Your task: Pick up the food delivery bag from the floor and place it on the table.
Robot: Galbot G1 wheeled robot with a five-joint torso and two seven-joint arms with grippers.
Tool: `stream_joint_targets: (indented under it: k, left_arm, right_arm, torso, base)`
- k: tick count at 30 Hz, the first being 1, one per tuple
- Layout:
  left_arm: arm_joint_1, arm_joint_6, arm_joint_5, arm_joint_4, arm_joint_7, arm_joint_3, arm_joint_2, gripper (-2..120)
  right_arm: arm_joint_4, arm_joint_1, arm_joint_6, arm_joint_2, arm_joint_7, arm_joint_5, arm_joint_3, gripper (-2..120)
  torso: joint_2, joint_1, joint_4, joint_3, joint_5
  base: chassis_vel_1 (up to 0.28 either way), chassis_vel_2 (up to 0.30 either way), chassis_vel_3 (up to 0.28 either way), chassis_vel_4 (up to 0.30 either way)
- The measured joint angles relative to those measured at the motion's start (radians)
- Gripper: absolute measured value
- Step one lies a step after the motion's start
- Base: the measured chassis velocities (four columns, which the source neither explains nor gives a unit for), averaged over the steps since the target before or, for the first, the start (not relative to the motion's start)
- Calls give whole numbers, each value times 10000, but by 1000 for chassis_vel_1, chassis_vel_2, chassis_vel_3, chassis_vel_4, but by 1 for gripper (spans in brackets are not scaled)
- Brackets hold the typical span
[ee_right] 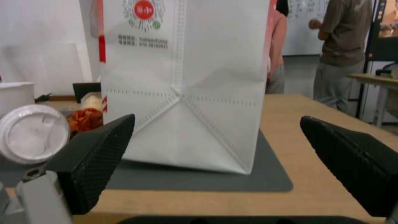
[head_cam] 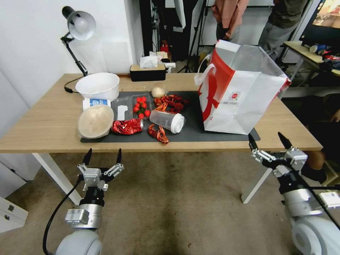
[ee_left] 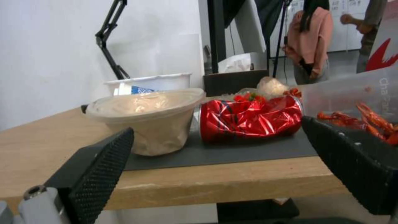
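Nearest to us, low in the head view, our left hand [head_cam: 102, 156] hangs at the lower left of the frame with its fingers spread wide and nothing between them, just short of the tabletop's [head_cam: 42, 124] front edge, above the floor [head_cam: 170, 198]. Our right hand [head_cam: 268, 141] sits at the lower right, also spread open and empty, close to the front edge. Beyond it, the food delivery bag [head_cam: 237, 94] stands upright on the right end of the dark grey mat [head_cam: 193, 122], its mouth open at the upper right of the frame. In the right wrist view the bag [ee_right: 186, 93] rises between the two fingers, apart from them. Left of the bag lie a tipped plastic cup [head_cam: 167, 121], a crumpled red can [head_cam: 126, 126] and a covered bowl [head_cam: 95, 121].
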Motion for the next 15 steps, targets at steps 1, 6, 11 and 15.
stream_joint_targets:
  k: [1,6,11,15]
  left_arm:
    - [1,-19,2,23,1,0,6,100]
    - [-17,-64,18,109,16,20,-12,100]
    - [-15,-139,46,179,35,27,-20,100]
    - [-19,-232,85,280,67,-9,-7,100]
  right_arm:
    - [-41,-25,30,81,-26,-12,-41,100]
    - [-241,-62,172,325,-104,-183,-166,100]
    - [-375,-42,255,400,-109,-224,-185,100]
    - [-467,31,292,412,-106,-224,-195,100]
  torso:
    - [0,0,1,0,0]
    - [0,0,1,0,0]
    - [0,1,1,0,1]
    - [0,1,1,0,1]
  base:
    - [0,0,0,0]
    - [0,0,0,0]
    - [0,0,0,0]
    - [0,0,0,0]
